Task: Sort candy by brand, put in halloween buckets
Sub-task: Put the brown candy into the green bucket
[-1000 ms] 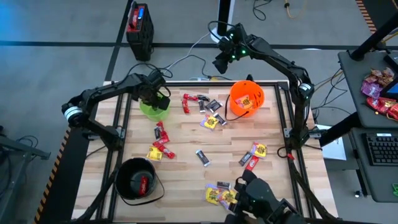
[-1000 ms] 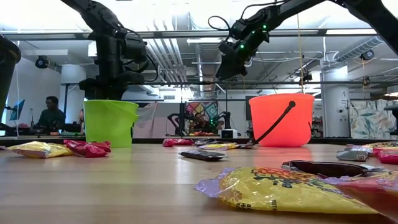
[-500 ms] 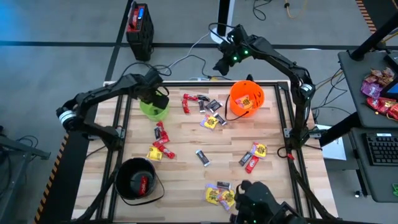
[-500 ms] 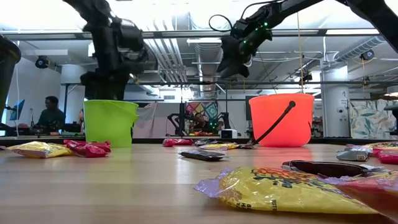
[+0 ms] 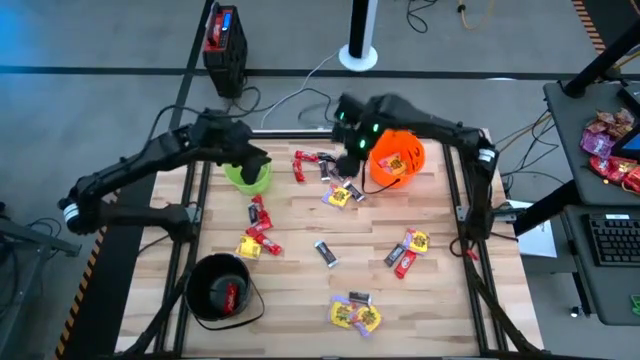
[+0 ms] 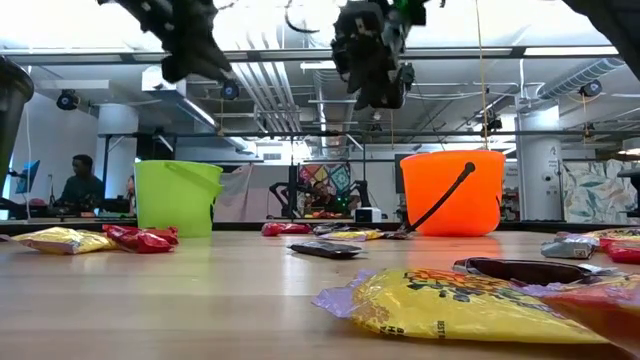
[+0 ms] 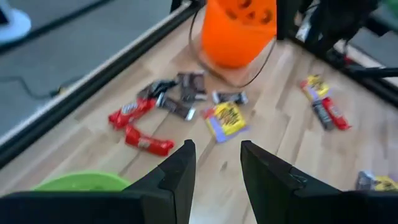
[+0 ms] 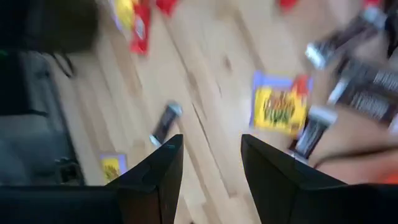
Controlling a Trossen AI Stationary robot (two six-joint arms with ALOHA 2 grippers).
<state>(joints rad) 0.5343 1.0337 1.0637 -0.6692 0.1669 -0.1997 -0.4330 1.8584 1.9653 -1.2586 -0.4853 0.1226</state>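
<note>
You are early in the sort: one red piece lies in the black bucket (image 5: 222, 288) at lower left, while most crinkly foil-wrapped candy (image 5: 340, 187) lies scattered mid-frame on the wooden table (image 5: 300, 270). The left gripper (image 7: 214, 171) above the smooth green bucket (image 5: 247, 175) and the right gripper (image 8: 208, 171) beside the ribbed orange bucket (image 5: 397, 157) both hang spread, empty.

On the counter (image 5: 300, 290), 1 bucket (image 5: 247, 176) sits under the left jaws (image 5: 250, 160), which hang apart and empty. A second bucket (image 5: 397, 158) stands just right of the right jaws (image 5: 352, 150), also parted, with candy (image 5: 340, 195) below them. A third bucket (image 5: 220, 288) lies well apart from both, near the counter's front-left corner.
</note>
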